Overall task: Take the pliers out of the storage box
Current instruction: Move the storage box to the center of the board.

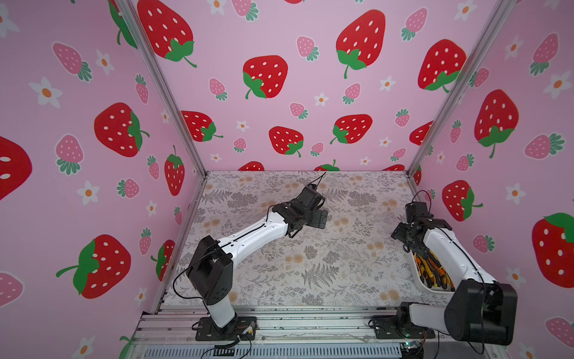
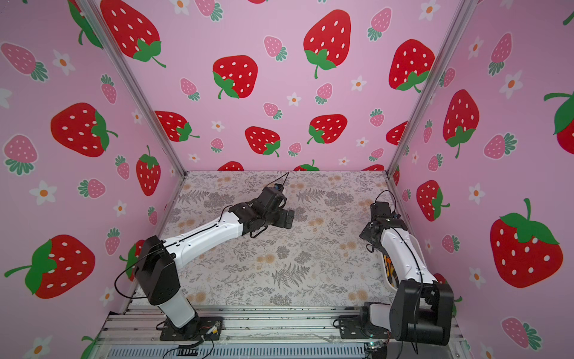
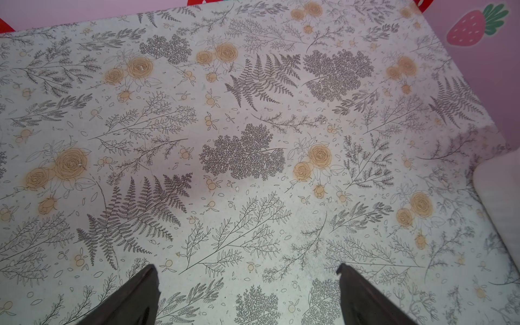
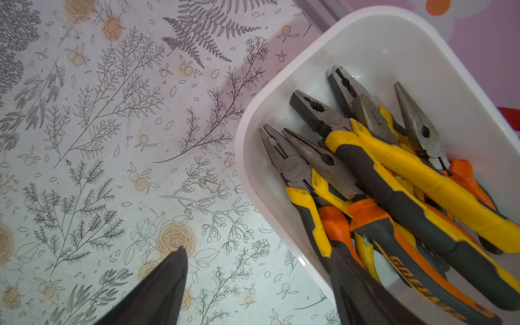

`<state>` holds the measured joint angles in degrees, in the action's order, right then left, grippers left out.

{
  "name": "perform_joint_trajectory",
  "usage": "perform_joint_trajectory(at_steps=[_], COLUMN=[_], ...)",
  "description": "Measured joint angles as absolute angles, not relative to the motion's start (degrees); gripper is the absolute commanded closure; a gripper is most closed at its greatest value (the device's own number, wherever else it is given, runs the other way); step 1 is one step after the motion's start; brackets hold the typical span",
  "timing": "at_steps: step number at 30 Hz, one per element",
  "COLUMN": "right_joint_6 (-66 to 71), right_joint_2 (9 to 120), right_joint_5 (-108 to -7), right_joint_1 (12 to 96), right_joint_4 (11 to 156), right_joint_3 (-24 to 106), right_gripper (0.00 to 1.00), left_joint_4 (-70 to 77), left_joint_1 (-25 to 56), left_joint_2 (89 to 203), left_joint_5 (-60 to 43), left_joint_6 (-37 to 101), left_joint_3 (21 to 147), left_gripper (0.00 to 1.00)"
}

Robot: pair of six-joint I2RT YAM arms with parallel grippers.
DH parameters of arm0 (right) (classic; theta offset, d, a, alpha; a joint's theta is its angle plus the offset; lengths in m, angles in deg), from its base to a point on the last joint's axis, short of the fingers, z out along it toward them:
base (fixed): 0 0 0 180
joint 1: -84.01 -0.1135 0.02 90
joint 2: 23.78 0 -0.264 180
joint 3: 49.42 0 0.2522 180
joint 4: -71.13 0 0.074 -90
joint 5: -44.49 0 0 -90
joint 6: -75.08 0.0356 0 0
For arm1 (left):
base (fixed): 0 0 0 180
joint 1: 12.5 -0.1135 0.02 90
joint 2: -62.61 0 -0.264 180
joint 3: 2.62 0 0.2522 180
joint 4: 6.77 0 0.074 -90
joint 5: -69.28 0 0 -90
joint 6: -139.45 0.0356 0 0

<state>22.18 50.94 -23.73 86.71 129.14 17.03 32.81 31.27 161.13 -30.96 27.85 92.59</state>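
Left gripper (image 3: 247,298): fingers spread wide, empty, hanging over the bare middle of the table. I would leave it parked there.
Table (image 1: 310,264): open room from the centre leftward. This is my set-down area for each tool.
Right gripper (image 1: 403,239): fingers apart, nothing between them. One finger (image 4: 166,287) is over the table just outside the box.
Storage box (image 4: 247,168): at the table's right edge, near the side wall (image 1: 497,186), partly under my right arm.
Pliers (image 4: 365,183): heaped in the box with handles crossed; I see none on the table. I would grip the topmost pair across its handles, lift straight up, clear the rim, then swing left.
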Motion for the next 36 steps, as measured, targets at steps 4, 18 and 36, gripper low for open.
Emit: perform_joint_trajectory(at_steps=[4,18,36], right_joint_6=[22.1,21.9,18.4], right_joint_2=[52.2,55.2,57.8], right_joint_5=[-24.6,-25.4,-25.9], right_joint_1=[87.0,88.0,88.2], right_joint_4=[127.6,124.9,121.6], right_joint_3=[16.1,15.7,15.7], right_gripper=[0.28,0.4,0.88], left_joint_4=[32.9,33.0,33.0], left_joint_1=[31.3,31.2,22.2], left_joint_2=[161.1,160.3,147.8], left_joint_5=[-30.7,-30.5,-27.6], left_joint_6=[26.9,25.1,22.2], left_joint_3=[91.3,88.5,79.9], left_gripper=[0.01,0.0,0.0])
